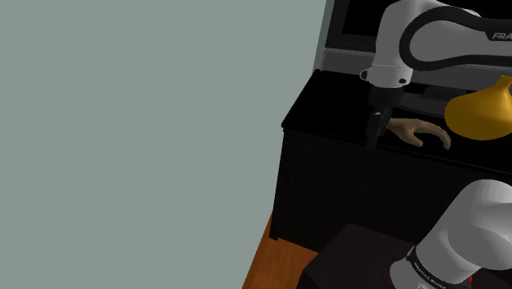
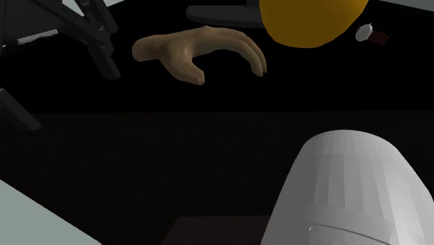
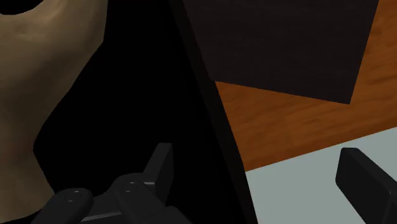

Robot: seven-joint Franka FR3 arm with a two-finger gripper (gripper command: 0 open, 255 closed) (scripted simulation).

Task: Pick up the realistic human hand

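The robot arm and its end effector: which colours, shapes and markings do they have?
The arm has rounded white shells with dark joints. Grey letters starting "FRA" mark its upper link; small white lettering runs around a black ring lower down. The end effector is all black, with two blocky fingers.

Human hand (image 1: pixel 422 131) on cabinet (image 1: pixel 328 111), beside bulbous object (image 1: pixel 484 111)

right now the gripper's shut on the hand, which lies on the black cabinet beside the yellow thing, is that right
Not quite. The gripper is open, not shut on the hand: the wrist view shows its fingers standing apart, with the hand outside the gap between them. The rest holds: the hand lies on the black cabinet beside the yellow thing.
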